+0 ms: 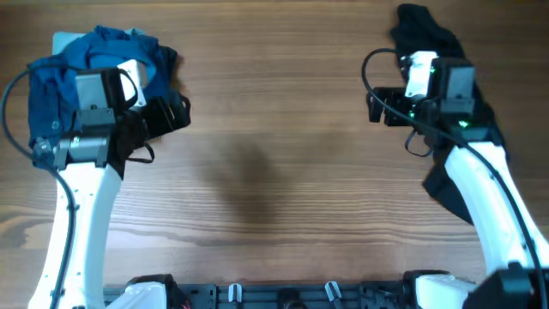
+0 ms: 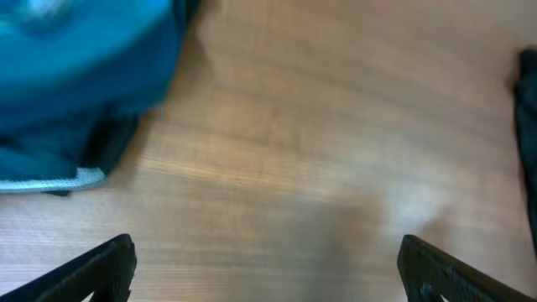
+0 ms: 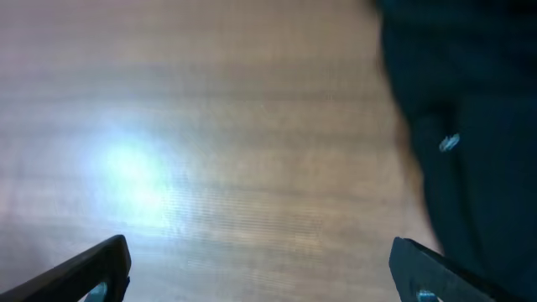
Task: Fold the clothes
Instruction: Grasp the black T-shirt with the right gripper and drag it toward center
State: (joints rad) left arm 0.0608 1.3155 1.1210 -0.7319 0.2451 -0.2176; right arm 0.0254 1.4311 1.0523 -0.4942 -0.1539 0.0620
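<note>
From overhead, the wooden table (image 1: 274, 180) carries two heaps. The blue clothes (image 1: 86, 64) lie bunched at its far left corner, and a dark garment (image 1: 429, 39) sprawls along its far right edge, partly under the right arm. The left gripper (image 1: 171, 116) sits just beside the blue clothes, pointing toward the table's middle. The right gripper (image 1: 376, 105) hangs over bare wood beside the dark garment.

The left wrist view shows its fingers (image 2: 101, 268) spread wide over bare table, holding nothing; the blue clothes (image 2: 75, 75) fill the upper left.

The right wrist view is blurred, but its fingers (image 3: 96, 267) also stand well apart and empty, with the dark garment (image 3: 470, 109) at the right.
</note>
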